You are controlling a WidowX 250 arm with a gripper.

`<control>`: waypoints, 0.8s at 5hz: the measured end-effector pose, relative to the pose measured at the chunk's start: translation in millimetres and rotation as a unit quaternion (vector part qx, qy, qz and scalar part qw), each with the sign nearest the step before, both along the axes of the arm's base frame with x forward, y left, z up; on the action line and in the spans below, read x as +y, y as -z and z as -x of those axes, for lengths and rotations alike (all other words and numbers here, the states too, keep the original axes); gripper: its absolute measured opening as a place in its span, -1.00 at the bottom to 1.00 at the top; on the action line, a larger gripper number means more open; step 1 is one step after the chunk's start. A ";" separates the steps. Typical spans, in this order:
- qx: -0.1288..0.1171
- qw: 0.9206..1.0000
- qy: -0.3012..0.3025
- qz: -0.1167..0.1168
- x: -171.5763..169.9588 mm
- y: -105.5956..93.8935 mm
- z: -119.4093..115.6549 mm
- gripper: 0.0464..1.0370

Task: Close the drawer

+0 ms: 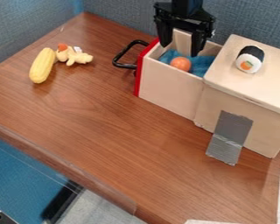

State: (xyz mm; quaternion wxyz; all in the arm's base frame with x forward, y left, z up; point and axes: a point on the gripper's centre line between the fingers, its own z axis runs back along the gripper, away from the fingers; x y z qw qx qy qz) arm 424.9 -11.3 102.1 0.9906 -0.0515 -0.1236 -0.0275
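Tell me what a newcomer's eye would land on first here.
Most likely the open drawer with its bright red front, sticking out of the wooden box near the top of the view, with the black tool hanging over it. Next, probably the orange ball inside the drawer, then the yellow corn cob lying at the table's upper left in the view.
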 end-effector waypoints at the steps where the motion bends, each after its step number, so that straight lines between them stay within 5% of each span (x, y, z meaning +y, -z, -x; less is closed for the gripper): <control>1: 0.018 1.000 0.000 0.001 -0.2 14.0 1.8 0.93; 2: 0.029 0.999 -0.015 0.010 10.4 20.0 7.4 0.93; 4: -0.017 0.997 -0.071 0.028 55.5 -14.4 16.6 0.92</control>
